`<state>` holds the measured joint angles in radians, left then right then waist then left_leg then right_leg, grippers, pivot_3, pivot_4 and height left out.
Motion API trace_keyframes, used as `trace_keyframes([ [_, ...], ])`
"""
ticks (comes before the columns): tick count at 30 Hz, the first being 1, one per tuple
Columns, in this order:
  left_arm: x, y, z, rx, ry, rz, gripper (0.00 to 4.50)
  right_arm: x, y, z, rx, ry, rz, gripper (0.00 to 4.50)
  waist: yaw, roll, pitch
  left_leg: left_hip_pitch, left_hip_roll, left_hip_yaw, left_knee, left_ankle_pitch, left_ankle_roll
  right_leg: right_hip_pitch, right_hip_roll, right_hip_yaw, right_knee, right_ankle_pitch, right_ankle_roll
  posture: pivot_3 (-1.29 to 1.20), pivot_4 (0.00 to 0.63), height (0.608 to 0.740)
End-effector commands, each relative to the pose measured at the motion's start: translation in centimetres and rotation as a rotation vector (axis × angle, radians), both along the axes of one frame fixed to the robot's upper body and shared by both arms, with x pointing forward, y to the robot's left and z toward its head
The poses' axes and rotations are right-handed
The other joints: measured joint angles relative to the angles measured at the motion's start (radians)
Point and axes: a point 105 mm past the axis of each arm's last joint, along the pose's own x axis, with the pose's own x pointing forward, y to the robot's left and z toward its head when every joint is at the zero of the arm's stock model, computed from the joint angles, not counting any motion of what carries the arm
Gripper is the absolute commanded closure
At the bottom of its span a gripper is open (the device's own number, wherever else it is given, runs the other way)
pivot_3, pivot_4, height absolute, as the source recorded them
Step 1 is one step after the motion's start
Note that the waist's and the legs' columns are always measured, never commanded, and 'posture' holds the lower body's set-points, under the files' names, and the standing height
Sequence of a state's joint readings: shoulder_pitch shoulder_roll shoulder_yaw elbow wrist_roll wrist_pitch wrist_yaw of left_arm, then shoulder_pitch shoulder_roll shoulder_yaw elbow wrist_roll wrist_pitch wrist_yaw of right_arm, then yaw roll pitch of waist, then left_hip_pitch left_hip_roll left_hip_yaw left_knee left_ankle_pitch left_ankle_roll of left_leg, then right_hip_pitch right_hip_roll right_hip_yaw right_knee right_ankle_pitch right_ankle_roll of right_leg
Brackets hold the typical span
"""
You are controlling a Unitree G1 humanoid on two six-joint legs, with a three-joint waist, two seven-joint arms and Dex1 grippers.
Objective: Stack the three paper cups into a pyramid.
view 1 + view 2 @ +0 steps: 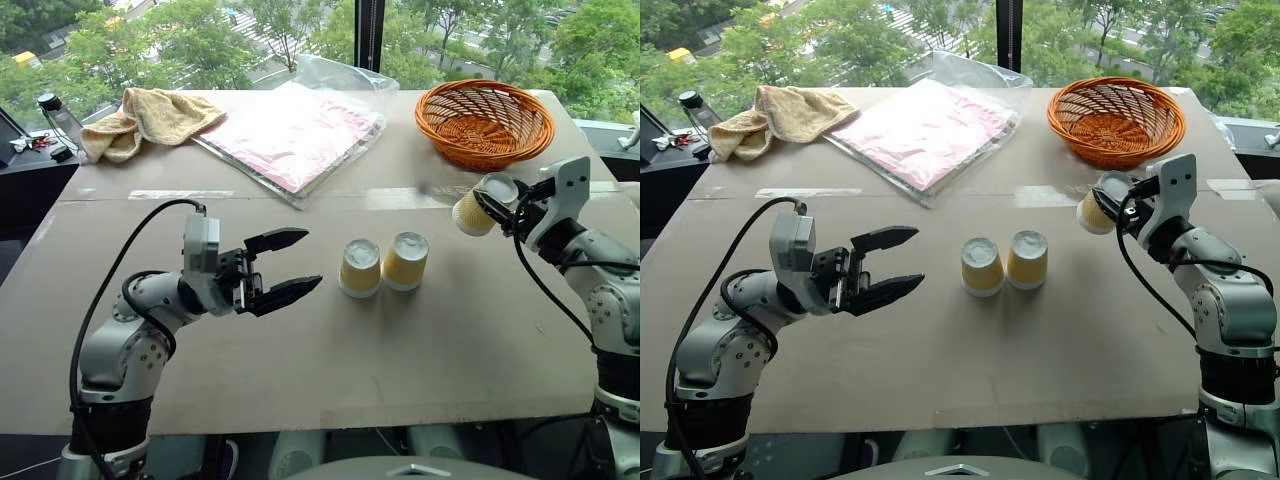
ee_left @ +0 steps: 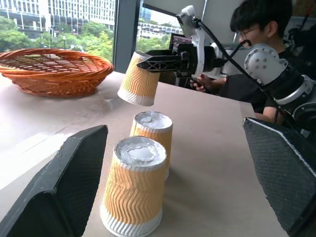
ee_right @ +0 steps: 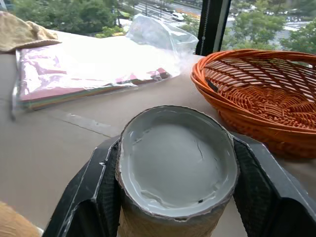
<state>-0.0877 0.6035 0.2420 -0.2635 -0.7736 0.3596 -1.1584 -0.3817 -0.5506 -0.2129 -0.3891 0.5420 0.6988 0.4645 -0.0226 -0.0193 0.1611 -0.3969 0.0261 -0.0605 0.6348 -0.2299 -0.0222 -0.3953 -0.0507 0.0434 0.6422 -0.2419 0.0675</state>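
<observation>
Three paper cups total. Two upside down on the table, touching side by side mid-table: left cup, right cup. Third cup off the table, tilted, clamped between the right gripper fingers, in the air right of the pair, in front of the orange wicker basket.

One basket, far right. One plastic-wrapped pink packet and one tan towel at the far left. Person seated beyond the table in the left wrist view.

Left gripper jaws wide apart, empty, aimed sideways at the pair, just short of the left cup. Right gripper roughly level, aimed inward.
</observation>
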Motion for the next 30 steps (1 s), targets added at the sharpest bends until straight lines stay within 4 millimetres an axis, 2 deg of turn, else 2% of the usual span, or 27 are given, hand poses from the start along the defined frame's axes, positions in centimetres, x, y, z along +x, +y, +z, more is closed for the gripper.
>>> trace_keyframes([
  [1, -1.3, 1.8, 0.5, -0.036, 0.011, -0.062, 0.0, -2.2, 3.8, 2.9, -0.024, -0.038, 0.194, 2.25, -0.001, 0.0, 0.0, 0.0, 0.0, 0.0, 0.0, 0.0, 0.0, 0.0, 0.0, 0.0, 0.0, 0.0, 0.0, 0.0, 0.15, 0.74],
  [4, -1.9, 2.9, -0.1, -0.029, 0.063, -0.087, 0.0, -3.1, 5.6, 3.8, -0.057, -0.03, 0.278, 2.25, -0.004, 0.0, 0.0, 0.0, 0.0, 0.0, 0.0, 0.0, 0.0, 0.0, 0.0, 0.0, 0.0, -0.002, -0.003, 0.0, 0.15, 0.74],
  [8, -2.7, 4.3, -1.3, 0.0, 0.091, -0.068, 0.0, -3.8, 8.2, 3.8, -0.149, -0.003, 0.379, 2.25, -0.006, 0.0, 0.0, -0.001, 0.0, 0.001, 0.0, 0.0, 0.0, 0.0, -0.001, 0.0, -0.001, -0.002, -0.004, 0.0, 0.15, 0.74],
  [15, -2.9, 6.4, -1.8, -0.02, 0.105, -0.001, 0.0, -4.6, 9.3, 3.1, -0.208, 0.03, 0.44, 2.25, 0.0, -0.001, 0.001, -0.002, 0.0, 0.0, 0.0, 0.0, 0.0, -0.001, -0.001, -0.001, -0.001, -0.002, -0.004, 0.0, 0.15, 0.74],
  [20, -3.0, 6.8, -1.8, -0.026, 0.106, 0.004, 0.0, -4.6, 9.8, 2.9, -0.218, 0.035, 0.441, 2.25, -0.001, -0.001, 0.001, -0.002, 0.0, 0.0, 0.0, 0.0, 0.0, -0.002, -0.001, -0.001, -0.001, -0.002, -0.004, 0.0, 0.15, 0.74],
  [24, -2.5, 6.7, -1.0, -0.057, 0.084, 0.008, 0.0, -4.7, 10.1, 2.7, -0.225, 0.033, 0.445, 2.25, 0.002, -0.001, 0.001, -0.002, 0.0, 0.0, 0.0, 0.0, 0.0, -0.002, -0.001, -0.001, -0.001, -0.002, -0.004, 0.0, 0.15, 0.74],
  [30, -1.3, 6.7, 1.5, -0.123, 0.013, -0.009, 0.0, -4.7, 10.3, 2.4, -0.239, 0.03, 0.443, 2.25, 0.005, -0.001, 0.001, -0.002, 0.0, 0.0, 0.0, 0.0, 0.0, -0.002, -0.001, -0.001, -0.001, -0.002, -0.003, 0.0, 0.15, 0.74],
])
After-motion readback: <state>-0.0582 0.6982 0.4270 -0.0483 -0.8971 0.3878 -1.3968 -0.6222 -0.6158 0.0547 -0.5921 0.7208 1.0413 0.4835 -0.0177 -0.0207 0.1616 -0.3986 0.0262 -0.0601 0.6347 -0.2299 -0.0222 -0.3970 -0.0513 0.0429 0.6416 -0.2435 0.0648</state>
